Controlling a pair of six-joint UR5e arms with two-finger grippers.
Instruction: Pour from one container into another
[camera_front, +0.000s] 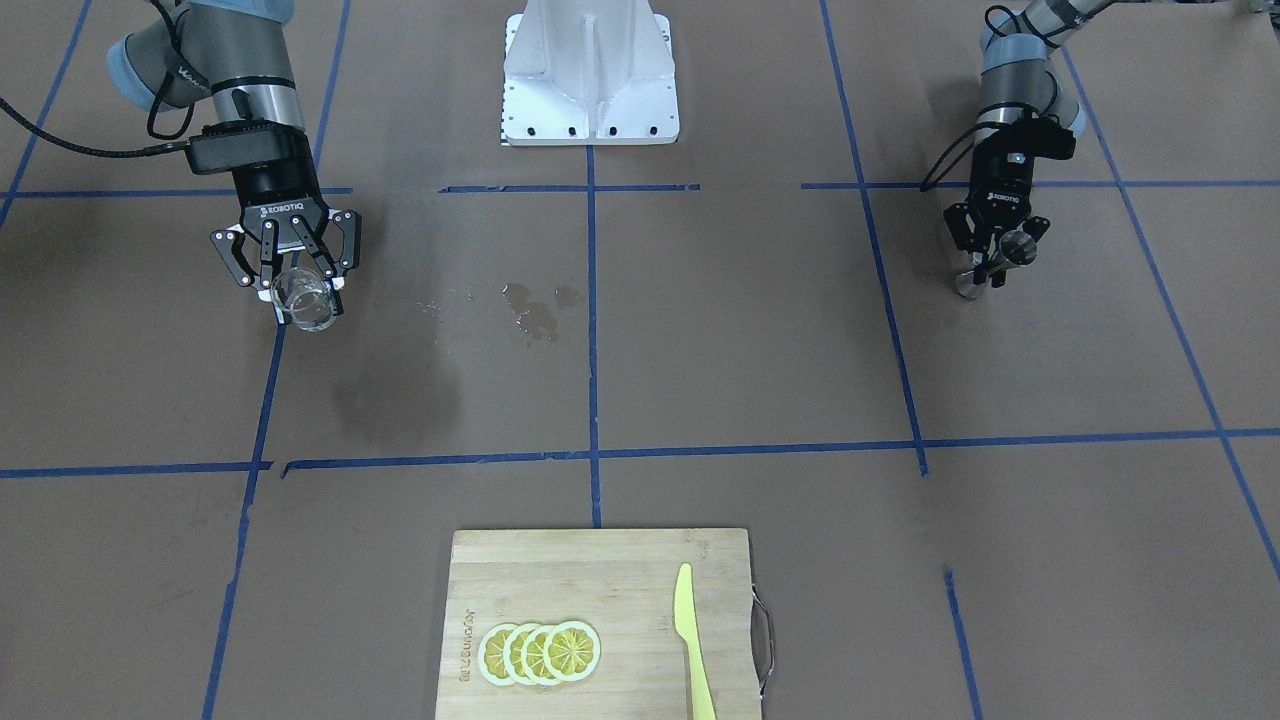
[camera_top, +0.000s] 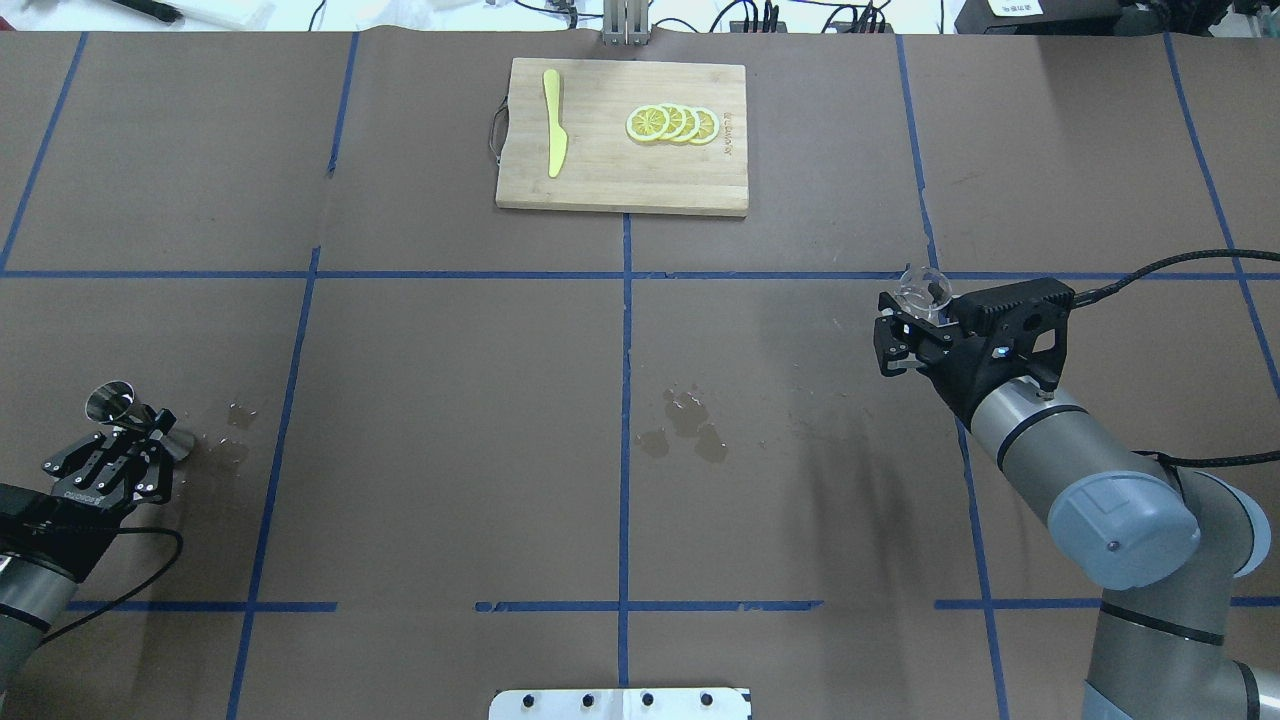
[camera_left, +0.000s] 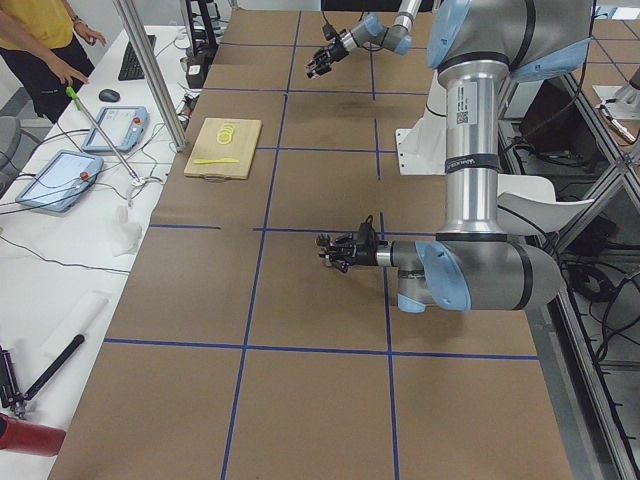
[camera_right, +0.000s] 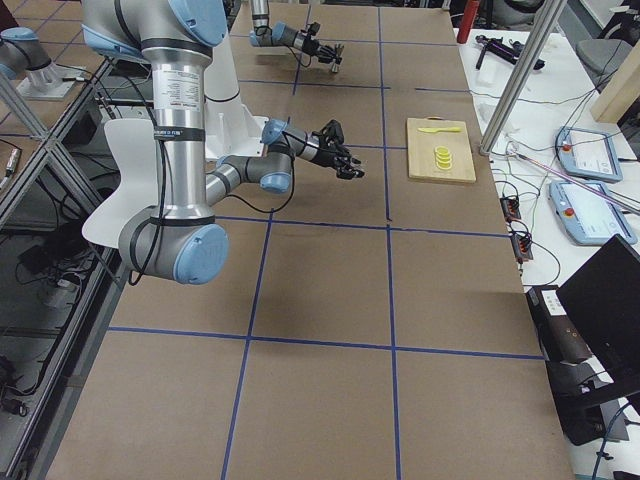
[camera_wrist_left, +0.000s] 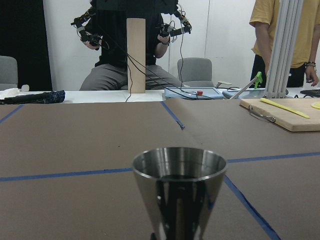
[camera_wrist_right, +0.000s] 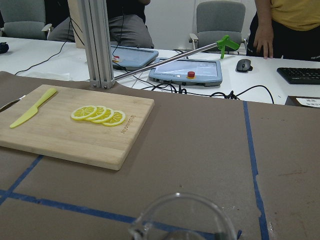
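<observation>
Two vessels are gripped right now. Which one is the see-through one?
The short clear glass in the right tool. The other, in the left tool, is an opaque silver metal jigger with an hourglass waist.

1. The metal jigger (camera_wrist_left: 179, 190) rises upright at the bottom centre, its round mouth open and its base out of frame.
2. Blue tape lines (camera_wrist_left: 65, 174) cross the brown table (camera_wrist_left: 75, 145) behind it.
3. Toward the table's far right edge lies a wooden cutting board (camera_wrist_left: 285, 117) with a yellow knife (camera_wrist_left: 282, 107) on it.
4. Beyond the far edge, a seated person (camera_wrist_left: 130, 45) faces the table and a standing person (camera_wrist_left: 285, 40) is at the right.
</observation>
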